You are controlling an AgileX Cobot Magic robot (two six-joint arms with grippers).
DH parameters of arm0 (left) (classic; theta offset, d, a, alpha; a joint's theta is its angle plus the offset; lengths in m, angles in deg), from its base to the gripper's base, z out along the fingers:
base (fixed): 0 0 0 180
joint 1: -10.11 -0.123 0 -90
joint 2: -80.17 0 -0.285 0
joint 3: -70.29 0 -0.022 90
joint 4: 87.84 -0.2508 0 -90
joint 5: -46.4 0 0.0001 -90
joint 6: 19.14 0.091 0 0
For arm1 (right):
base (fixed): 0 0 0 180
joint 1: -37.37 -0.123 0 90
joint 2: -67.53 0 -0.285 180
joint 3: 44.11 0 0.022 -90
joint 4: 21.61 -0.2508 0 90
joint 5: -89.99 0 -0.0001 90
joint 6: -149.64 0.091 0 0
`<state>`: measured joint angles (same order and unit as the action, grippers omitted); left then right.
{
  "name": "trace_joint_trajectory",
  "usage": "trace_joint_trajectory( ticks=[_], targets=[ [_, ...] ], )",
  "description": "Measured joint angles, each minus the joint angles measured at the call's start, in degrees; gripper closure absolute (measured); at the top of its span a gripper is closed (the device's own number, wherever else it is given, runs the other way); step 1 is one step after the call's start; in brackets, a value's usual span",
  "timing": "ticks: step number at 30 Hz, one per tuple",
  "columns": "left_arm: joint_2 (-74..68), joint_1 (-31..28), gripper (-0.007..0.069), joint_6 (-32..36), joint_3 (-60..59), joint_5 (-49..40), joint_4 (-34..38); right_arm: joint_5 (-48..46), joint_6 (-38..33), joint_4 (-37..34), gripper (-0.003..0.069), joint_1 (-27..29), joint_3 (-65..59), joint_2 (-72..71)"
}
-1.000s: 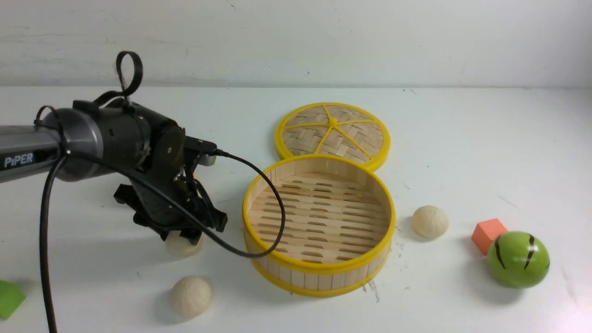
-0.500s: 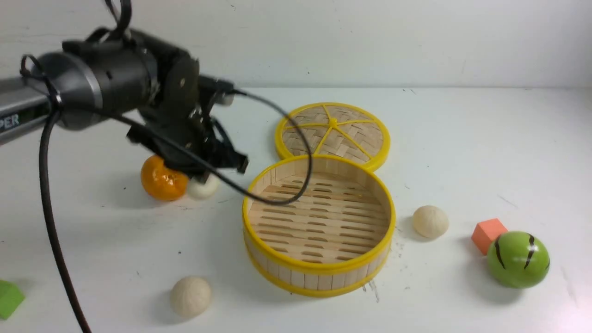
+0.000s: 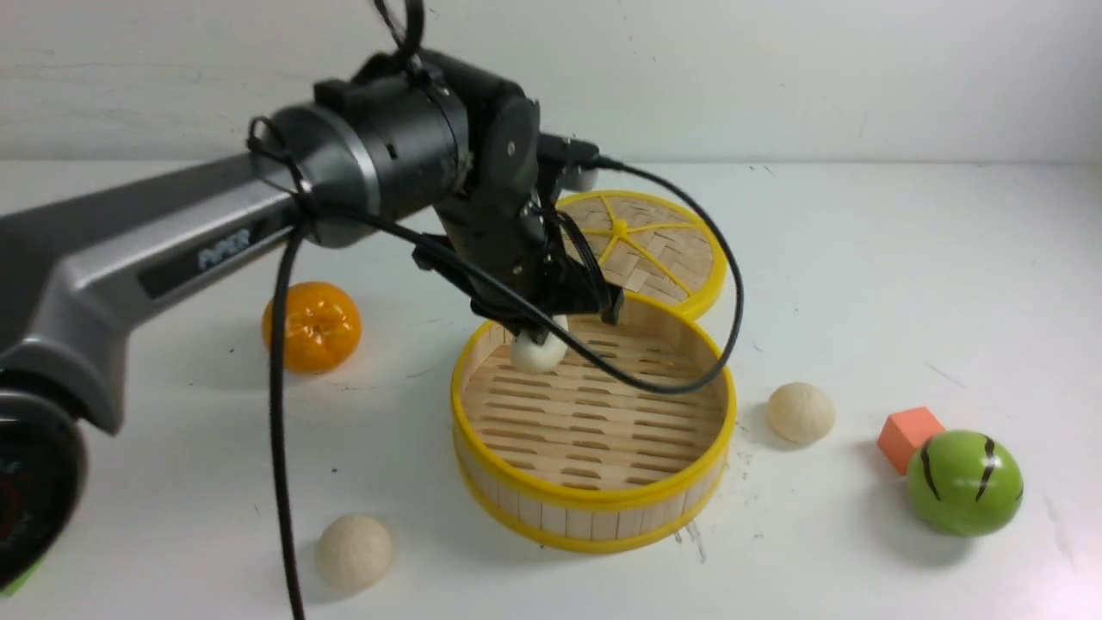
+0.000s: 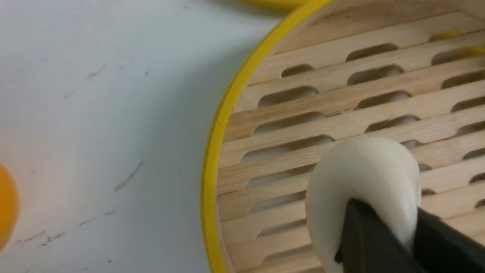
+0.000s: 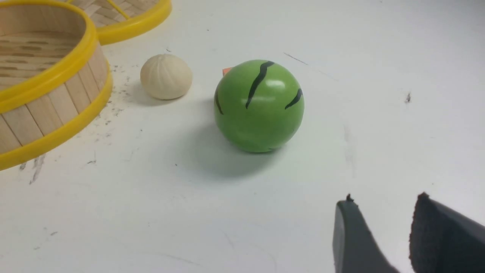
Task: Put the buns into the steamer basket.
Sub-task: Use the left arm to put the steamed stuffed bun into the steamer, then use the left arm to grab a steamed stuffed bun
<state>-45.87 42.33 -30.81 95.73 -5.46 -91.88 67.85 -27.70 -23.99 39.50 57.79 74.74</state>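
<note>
One bun (image 3: 535, 353) has left the counter (image 3: 861, 258). A second ago the left tool (image 3: 542, 334) was closing on it beside the steamer basket (image 3: 594, 498); now the tool grips it well above the basket's floor, over its far-left side. Letting go looks like the next step. The near-edge bun (image 3: 354, 551) and the right-side bun (image 3: 801, 412) wait on the counter. The right tool (image 5: 384, 204) hangs parted and empty.

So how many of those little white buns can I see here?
3 buns. One is gripped by the left end effector over the steamer basket, one lies on the table front-left of it, one on its right.
</note>
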Motion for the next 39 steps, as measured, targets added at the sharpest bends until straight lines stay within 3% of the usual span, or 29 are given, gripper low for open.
trace_joint_trajectory(
  ticks=[2, 3, 7, 12, 15, 22, 29, 33, 39],
  targets=[
    [-1.3, 0.0, 0.0468, 0.0, 0.0, 0.46, 0.0, 0.0, 0.0, 0.0, 0.0421, 0.0, 0.0, 0.0],
    [-2.48, 0.0, 0.0382, 0.0, 0.0, 0.8, -0.05, 0.0, 0.0, 0.0, 0.0421, 0.0, 0.0, 0.0],
    [-4.05, 0.0, 0.0175, 0.0, 0.18, 0.57, -0.05, 0.0, -0.05, 0.0, 0.042, 0.0, 0.0, 0.0],
    [-4.14, 0.0, 0.0025, 0.0, 6.55, -8.58, 0.01, 0.0, -0.05, 0.0, 0.042, 0.0, 0.0, 0.0],
    [-3.95, 0.0, 0.0019, 0.23, 14.02, -16.62, 0.91, 0.0, -0.05, 0.0, 0.042, 0.0, 0.0, 0.0],
    [5.26, 0.0, 0.0092, 1.05, 15.13, -18.78, 1.83, -0.05, -0.05, 0.0, 0.042, 0.0, 0.0, 0.0],
    [21.22, 0.0, 0.0139, 0.74, -3.09, -19.09, -1.33, -0.05, -0.05, 0.0, 0.042, 0.0, 0.0, 0.0],
    [30.91, 0.0, 0.0142, -1.49, -22.24, -18.8, -1.58, -0.05, -0.05, 0.0, 0.042, 0.0, 0.0, 0.0],
    [36.45, -4.27, 0.0142, -4.56, -39.98, -9.65, -0.06, -0.05, -0.05, 0.0, 0.042, 0.0, 0.0, 0.0]
  ],
)
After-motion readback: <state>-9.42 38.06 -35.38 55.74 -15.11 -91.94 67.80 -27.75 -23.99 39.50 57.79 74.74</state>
